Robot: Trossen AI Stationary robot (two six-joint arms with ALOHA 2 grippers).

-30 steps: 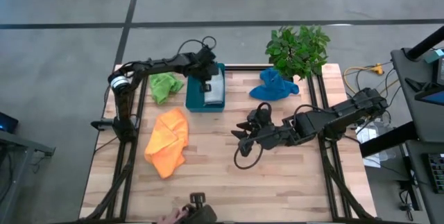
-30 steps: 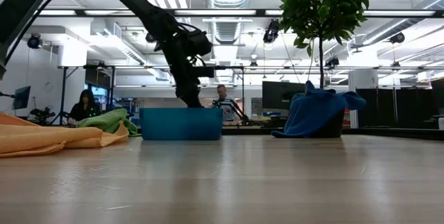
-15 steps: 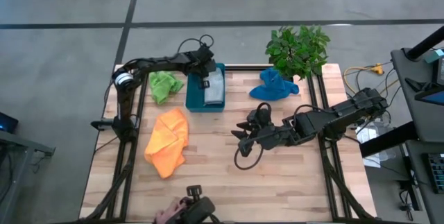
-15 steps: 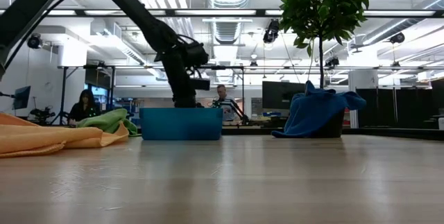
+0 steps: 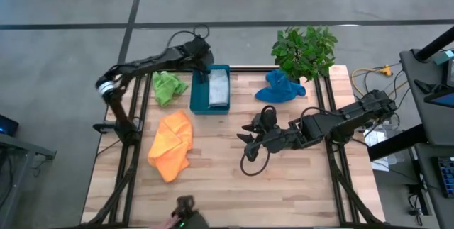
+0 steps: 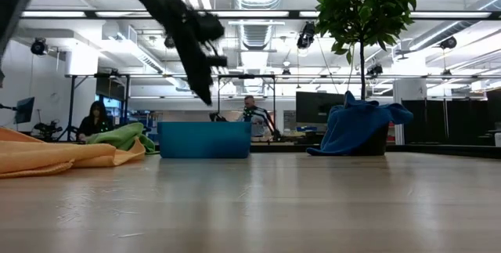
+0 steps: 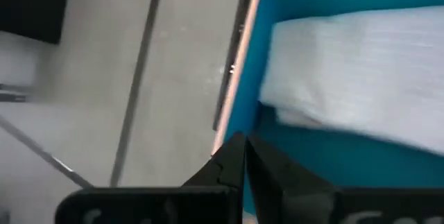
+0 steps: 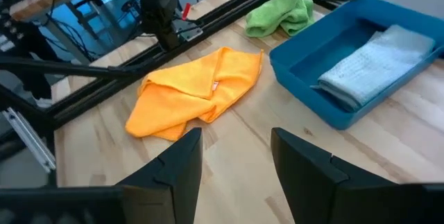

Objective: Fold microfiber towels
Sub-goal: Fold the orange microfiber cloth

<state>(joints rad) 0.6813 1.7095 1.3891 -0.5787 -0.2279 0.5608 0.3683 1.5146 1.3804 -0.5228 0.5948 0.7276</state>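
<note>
The left gripper (image 5: 201, 53), fingers pressed together and empty, hangs above the far edge of the table (image 5: 284, 179), over the teal tray (image 5: 200, 101) holding the folded grey towel (image 5: 219, 89). The right gripper (image 5: 245, 137), fingers spread, waits mid-table. The green towel (image 5: 167, 87) and orange towel (image 5: 172, 144) lie along the left edge; the blue towel (image 5: 278, 88) sits beside the potted plant (image 5: 305, 50) at the far edge.

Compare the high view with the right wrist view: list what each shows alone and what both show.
Only the high view shows the blue towel and the potted plant.

Only the right wrist view shows the right gripper from close up, its fingers apart and holding nothing.

Both show the left gripper, the orange towel crumpled, the green towel, and the grey towel folded inside the teal tray.
</note>
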